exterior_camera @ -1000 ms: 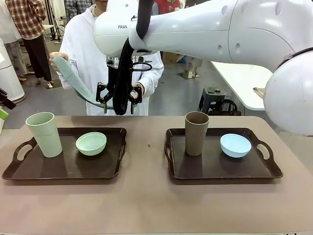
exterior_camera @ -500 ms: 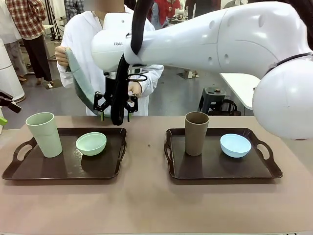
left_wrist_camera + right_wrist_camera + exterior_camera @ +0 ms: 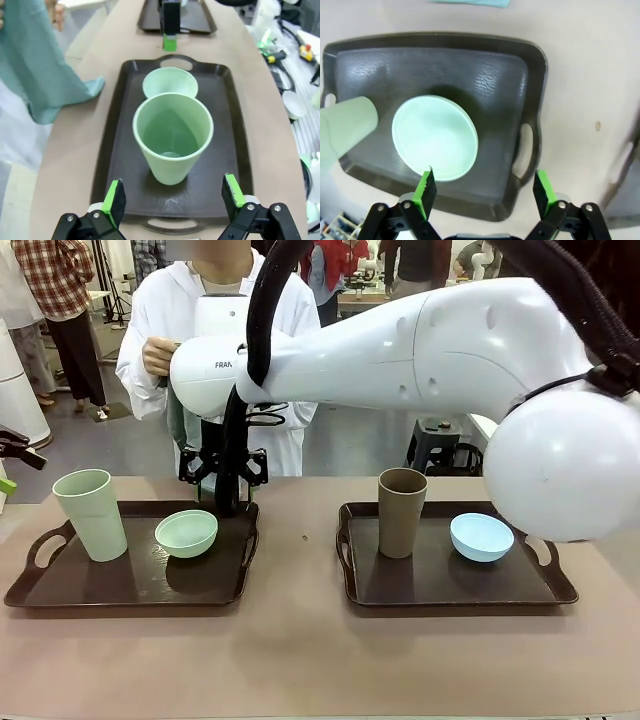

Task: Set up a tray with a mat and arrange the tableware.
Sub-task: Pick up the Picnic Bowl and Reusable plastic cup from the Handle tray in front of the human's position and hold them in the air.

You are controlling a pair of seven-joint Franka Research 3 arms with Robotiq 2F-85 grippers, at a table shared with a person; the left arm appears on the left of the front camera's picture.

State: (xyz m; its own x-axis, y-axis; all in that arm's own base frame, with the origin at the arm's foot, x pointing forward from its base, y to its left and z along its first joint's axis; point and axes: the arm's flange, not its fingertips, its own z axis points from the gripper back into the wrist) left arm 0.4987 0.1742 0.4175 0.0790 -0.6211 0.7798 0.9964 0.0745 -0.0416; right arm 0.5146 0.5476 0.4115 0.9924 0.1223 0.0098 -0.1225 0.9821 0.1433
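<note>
A dark tray (image 3: 130, 585) on the left holds a tall pale green cup (image 3: 90, 512) and a pale green bowl (image 3: 186, 532). The right tray (image 3: 450, 585) carries a brown cup (image 3: 401, 510) and a light blue bowl (image 3: 481, 536). My right gripper (image 3: 222, 485) reaches across and hangs open just above the left tray's far rim, with the bowl (image 3: 435, 137) below its fingers (image 3: 426, 189). My left gripper (image 3: 172, 192) is open at the tray's left end, facing the pale green cup (image 3: 172, 132). The person holds a teal mat (image 3: 178, 425) hanging behind my right arm.
The mat's (image 3: 45, 75) lower corner touches the table between the person and the left tray (image 3: 115, 150). My big white right arm (image 3: 400, 340) spans the space above the table's middle. A bare strip of tabletop (image 3: 300, 570) separates the two trays.
My right arm has swung left and down, bringing its gripper from mid-air to the left tray's far rim. The person has drawn the mat in closer to the body. Both grippers stay open.
</note>
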